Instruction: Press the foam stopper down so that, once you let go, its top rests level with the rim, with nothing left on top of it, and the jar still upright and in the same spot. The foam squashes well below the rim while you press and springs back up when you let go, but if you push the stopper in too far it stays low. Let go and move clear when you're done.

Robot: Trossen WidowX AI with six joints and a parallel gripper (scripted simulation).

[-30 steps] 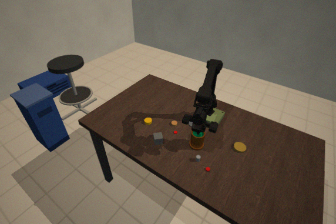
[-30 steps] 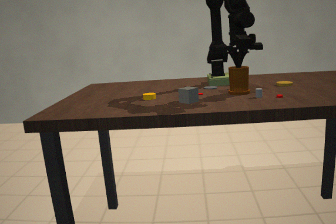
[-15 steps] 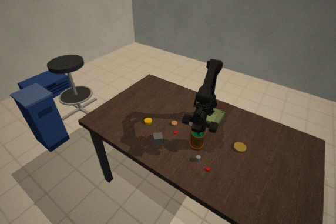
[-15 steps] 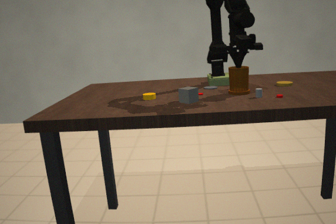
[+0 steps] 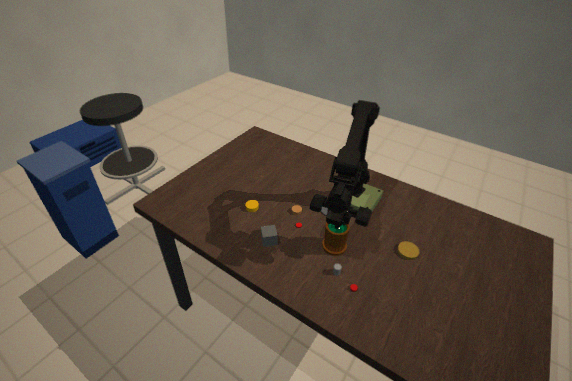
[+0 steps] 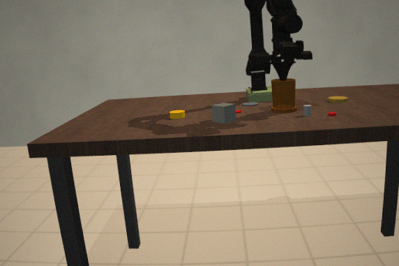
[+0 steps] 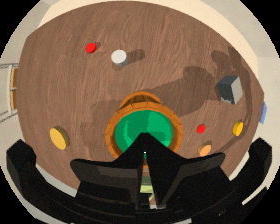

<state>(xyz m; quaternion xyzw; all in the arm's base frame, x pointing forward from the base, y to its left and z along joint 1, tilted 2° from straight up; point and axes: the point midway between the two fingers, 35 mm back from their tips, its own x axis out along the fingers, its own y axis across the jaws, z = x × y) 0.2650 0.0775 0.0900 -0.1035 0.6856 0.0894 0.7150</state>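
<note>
An orange jar (image 5: 335, 240) stands upright on the dark wooden table, also in the exterior view (image 6: 283, 95) and the wrist view (image 7: 145, 129). A green foam stopper (image 7: 136, 131) fills its mouth; in the side view it sits below the rim and is hidden. My gripper (image 6: 283, 77) (image 5: 338, 226) is shut and empty, pointing straight down, with its fingertips at the jar's mouth on the stopper. In the wrist view the closed fingers (image 7: 145, 141) cover the near part of the stopper.
Near the jar lie a grey cube (image 5: 269, 234), a small grey cylinder (image 5: 337, 269), two red discs (image 5: 354, 287) (image 5: 298, 225), yellow discs (image 5: 252, 205) (image 5: 408, 250), an orange disc (image 5: 297, 209). The arm's green base (image 5: 369, 197) stands behind. A stool (image 5: 116, 116) and blue cabinets (image 5: 67, 196) stand left.
</note>
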